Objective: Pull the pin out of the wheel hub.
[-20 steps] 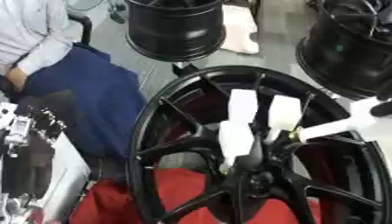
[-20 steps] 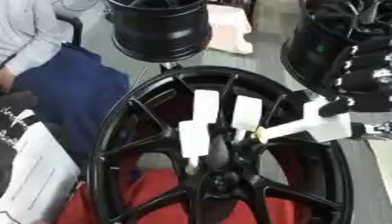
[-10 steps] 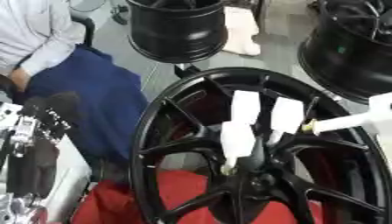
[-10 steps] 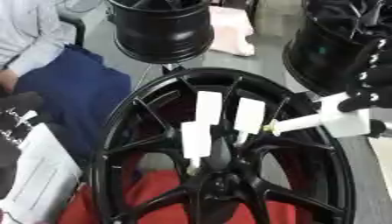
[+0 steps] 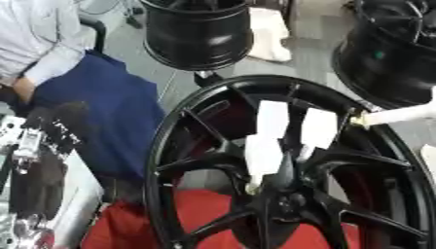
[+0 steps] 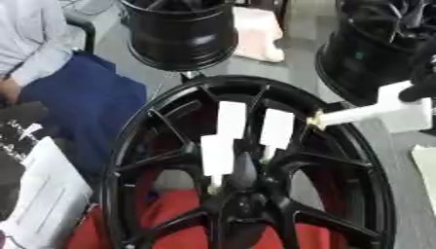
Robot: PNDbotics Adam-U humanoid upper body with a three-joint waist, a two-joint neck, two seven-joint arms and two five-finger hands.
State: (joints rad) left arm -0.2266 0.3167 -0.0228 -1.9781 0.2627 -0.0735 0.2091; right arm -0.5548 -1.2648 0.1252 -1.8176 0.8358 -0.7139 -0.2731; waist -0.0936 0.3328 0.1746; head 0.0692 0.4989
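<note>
Pin [image 6: 366, 114], a white bar, lay over the rim of the wheel hub [image 6: 247, 194], its yellowish tip pointing inward, the right hand [image 6: 423, 80] clenched round its outer end. Three more white pins [image 6: 231, 119] stood in the hub's centre.

Two other black wheels [image 5: 197, 32] [image 5: 390, 53] stand on the grey floor [image 5: 311, 51] at the far side, one left of centre, one right. Pale cloth bundle [image 5: 268, 28] between them. Red cloth [image 5: 196, 219] at bottom. White sheet [image 6: 41, 194] lower left.
</note>
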